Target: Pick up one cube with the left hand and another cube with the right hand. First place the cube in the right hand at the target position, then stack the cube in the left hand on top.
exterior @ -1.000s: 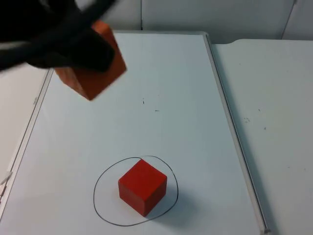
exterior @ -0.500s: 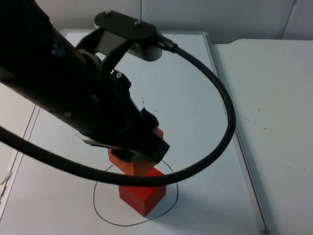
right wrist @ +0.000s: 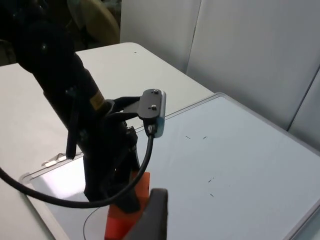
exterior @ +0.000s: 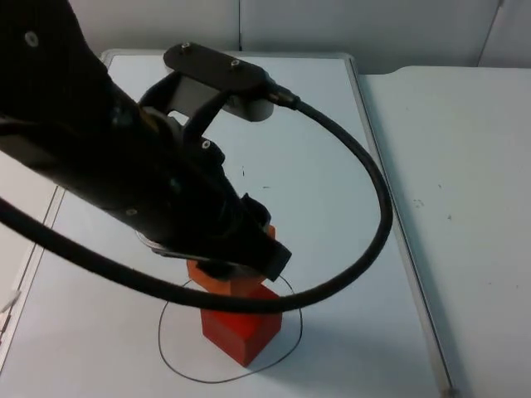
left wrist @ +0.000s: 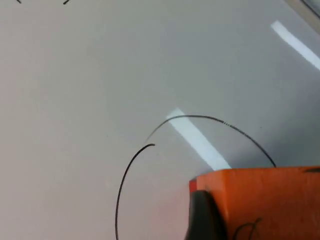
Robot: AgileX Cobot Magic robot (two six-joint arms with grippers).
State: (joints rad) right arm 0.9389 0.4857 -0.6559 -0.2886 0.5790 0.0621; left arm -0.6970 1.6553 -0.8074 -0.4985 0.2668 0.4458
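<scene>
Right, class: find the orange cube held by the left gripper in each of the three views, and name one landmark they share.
Top view: orange cube under the left gripper, atop the red cube.
Left wrist view: orange cube close up, beside a finger.
Right wrist view: orange cube over the red cube.
Shared landmark: the drawn circle.

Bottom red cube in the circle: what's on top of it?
A second orange-red cube, held by the left gripper, sits on or just above the bottom red cube. The arm covers the seam, so contact can't be confirmed.
</scene>
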